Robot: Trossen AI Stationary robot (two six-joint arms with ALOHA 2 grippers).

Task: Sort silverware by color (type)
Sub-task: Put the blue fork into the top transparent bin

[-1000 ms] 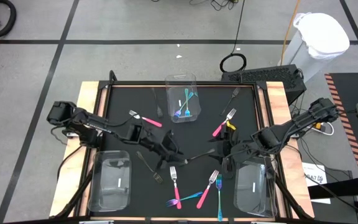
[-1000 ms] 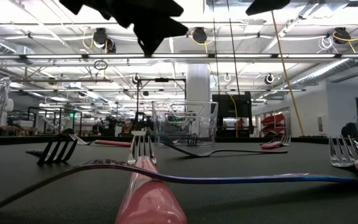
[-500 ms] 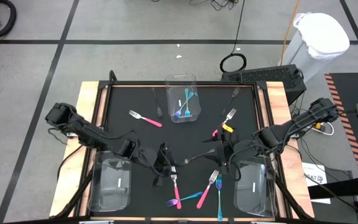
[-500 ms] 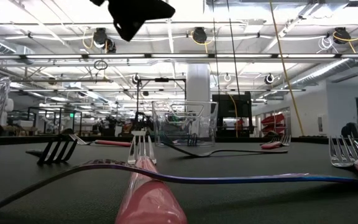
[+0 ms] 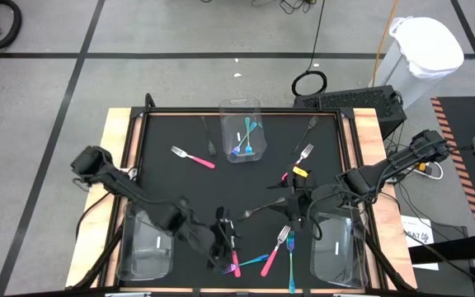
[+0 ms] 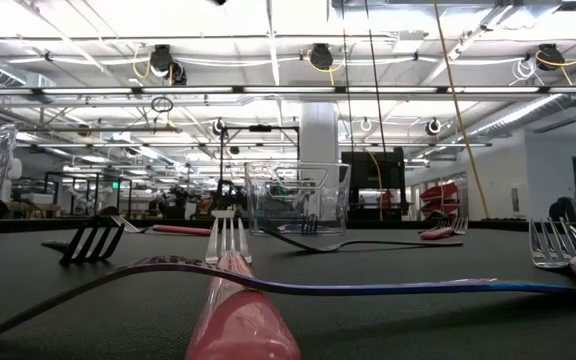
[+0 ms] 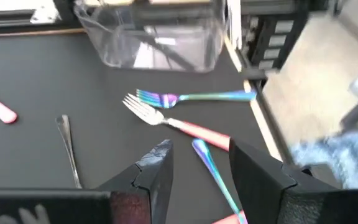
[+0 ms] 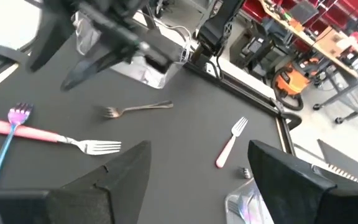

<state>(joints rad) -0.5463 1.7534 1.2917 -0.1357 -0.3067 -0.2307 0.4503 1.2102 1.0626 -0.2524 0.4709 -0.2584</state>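
From above, the left gripper (image 5: 223, 241) reaches low over the black mat by the pink-handled fork (image 5: 232, 247); the right gripper (image 5: 297, 200) waits mid-table. Left wrist: fingers (image 7: 157, 163) apart, empty, above a teal-handled fork (image 7: 213, 168). Right wrist: fingers (image 8: 126, 165) spread wide.

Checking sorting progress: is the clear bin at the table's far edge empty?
No. In the high view the far bin holds teal/blue-handled utensils, lying inside its walls.
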